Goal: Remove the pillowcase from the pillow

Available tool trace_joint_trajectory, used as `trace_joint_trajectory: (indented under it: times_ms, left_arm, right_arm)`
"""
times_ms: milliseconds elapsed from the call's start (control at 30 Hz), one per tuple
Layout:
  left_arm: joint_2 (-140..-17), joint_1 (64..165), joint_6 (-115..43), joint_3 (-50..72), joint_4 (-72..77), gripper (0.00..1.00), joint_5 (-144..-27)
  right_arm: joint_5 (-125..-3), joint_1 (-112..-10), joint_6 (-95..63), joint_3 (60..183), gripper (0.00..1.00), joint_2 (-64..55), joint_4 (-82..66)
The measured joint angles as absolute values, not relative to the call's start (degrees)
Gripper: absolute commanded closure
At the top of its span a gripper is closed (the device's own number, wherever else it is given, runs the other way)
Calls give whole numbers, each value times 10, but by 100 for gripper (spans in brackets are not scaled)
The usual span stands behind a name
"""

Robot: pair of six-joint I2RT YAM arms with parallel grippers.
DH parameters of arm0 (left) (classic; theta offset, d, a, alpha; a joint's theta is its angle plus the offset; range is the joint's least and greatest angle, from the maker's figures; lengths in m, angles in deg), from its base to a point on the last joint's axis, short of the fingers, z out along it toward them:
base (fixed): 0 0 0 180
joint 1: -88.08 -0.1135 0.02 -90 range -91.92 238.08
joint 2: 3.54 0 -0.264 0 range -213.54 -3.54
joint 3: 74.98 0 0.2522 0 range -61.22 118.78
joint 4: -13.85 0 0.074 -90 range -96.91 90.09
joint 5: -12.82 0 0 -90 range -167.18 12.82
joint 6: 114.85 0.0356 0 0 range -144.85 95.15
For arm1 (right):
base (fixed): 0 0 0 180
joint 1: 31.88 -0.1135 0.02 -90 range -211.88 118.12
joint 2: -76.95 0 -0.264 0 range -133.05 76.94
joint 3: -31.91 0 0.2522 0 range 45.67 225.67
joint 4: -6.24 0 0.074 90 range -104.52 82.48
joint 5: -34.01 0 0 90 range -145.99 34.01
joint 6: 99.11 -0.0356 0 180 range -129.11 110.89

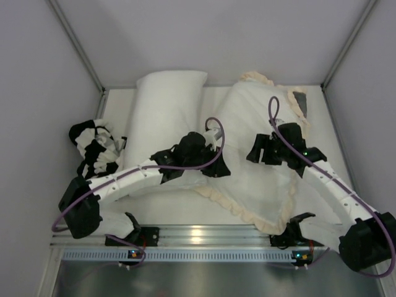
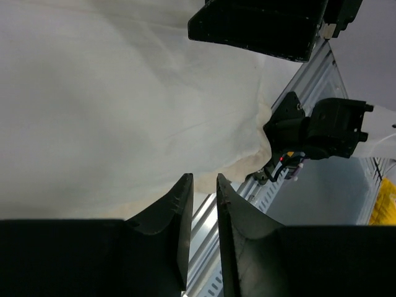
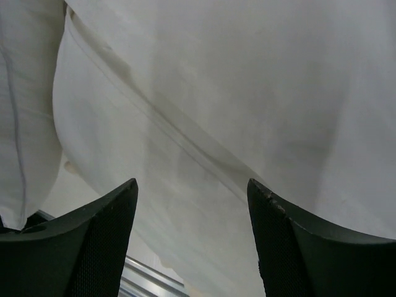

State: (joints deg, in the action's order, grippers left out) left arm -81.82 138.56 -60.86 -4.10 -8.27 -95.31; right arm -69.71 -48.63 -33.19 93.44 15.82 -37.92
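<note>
The pillowcase lies at centre right with its white reverse face up, a cream frill round its edge and a patch of dark grey at the far right corner. Its far half bulges; what fills it is hidden. A plain white pillow lies beside it at the back left. My left gripper hovers over the case's left edge; its jaws stand a narrow gap apart with nothing between them. My right gripper is wide open and empty just above the white cloth.
A black-and-white patterned cloth is bunched at the left edge. A metal rail runs along the near edge, with the arm bases on it. Grey walls close in the table at the back and both sides.
</note>
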Motion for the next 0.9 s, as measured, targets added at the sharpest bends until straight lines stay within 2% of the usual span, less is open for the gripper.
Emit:
trace_joint_trajectory:
  times_ms: [100, 400, 600, 733, 900]
  left_arm:
    - [-818, 1403, -609, -62, -91, 78, -942]
    - [-818, 1420, -613, -82, -101, 78, -926]
    - [-842, 1446, -620, -89, -97, 88, -914]
    - [-866, 1456, -627, -117, -85, 99, -907]
    - [-898, 1459, -633, -133, -73, 100, -894]
  right_arm:
    - [-676, -525, -331, 922, 37, 148, -377]
    - [-647, -560, -338, 884, 33, 139, -362]
    - [-617, -561, -338, 879, 32, 125, -352]
    - [-601, -561, -338, 878, 31, 128, -348]
    - [-574, -561, -335, 890, 30, 126, -349]
